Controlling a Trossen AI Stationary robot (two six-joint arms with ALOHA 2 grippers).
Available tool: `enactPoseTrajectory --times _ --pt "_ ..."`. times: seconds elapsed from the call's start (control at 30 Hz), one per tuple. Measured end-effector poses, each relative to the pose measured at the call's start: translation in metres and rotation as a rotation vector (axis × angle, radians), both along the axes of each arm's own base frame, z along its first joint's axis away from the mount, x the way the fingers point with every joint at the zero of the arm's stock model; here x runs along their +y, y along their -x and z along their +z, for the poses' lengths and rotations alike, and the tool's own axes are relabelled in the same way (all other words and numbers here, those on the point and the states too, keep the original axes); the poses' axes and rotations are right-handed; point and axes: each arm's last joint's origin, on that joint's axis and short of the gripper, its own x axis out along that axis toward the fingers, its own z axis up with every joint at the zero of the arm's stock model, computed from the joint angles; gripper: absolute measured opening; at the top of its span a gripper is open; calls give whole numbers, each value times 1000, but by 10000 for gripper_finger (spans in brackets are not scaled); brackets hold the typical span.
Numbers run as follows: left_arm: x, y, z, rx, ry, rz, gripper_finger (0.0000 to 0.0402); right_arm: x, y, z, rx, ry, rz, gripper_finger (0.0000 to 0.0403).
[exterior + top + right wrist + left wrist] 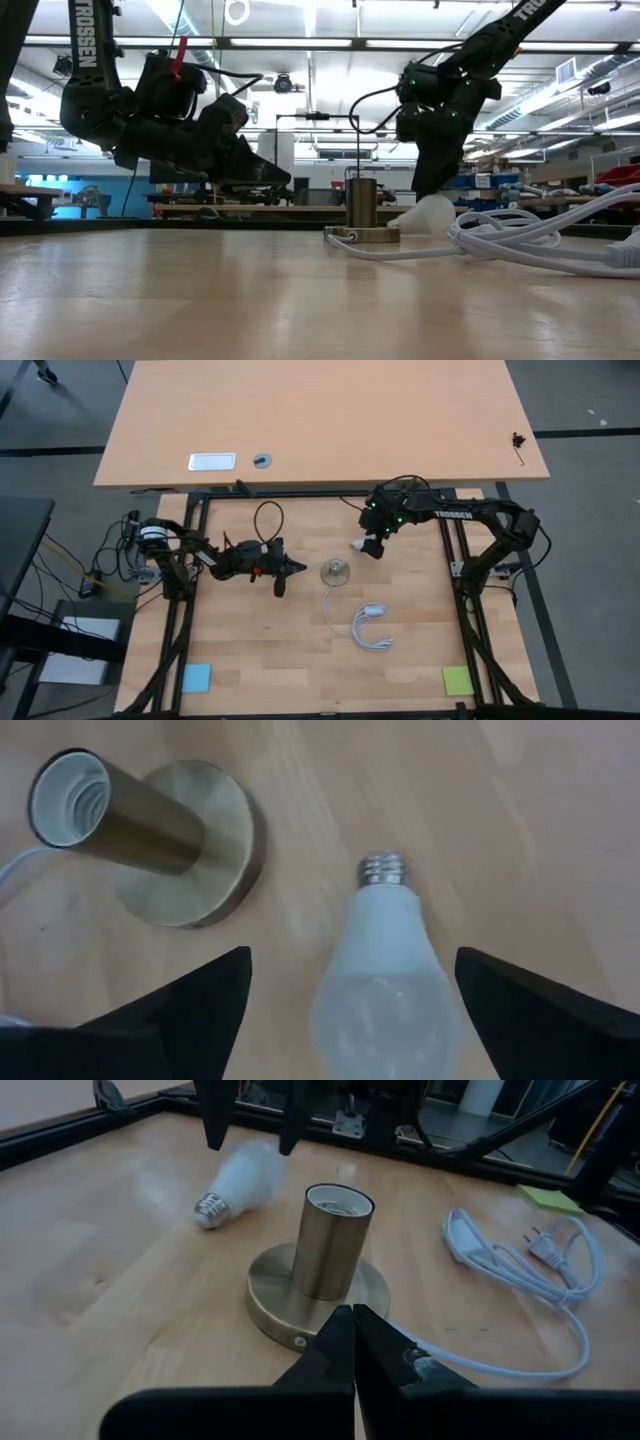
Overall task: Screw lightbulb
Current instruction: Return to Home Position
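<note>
Right gripper (352, 958), spread wide, hovers above the lightbulb (388, 982) lying on its side.

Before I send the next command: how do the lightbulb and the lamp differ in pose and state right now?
The lightbulb lies on its side; the lamp stands upright. The lightbulb is frosted white; the lamp is brass-coloured. The lightbulb's screw thread is bare; the lamp's socket is empty. Both rest on the table, apart.
</note>
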Motion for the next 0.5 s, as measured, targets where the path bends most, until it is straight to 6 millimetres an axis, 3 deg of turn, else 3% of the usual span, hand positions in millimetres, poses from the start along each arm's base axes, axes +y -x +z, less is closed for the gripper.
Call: enactPoseTrajectory --times 0.27,0.5 --pt "0 0 0 0 -1 0 0 6 -3 0 4 16 44 358" --pt "0 10 2 -73 -2 -27 0 8 -1 11 96 0 46 295"
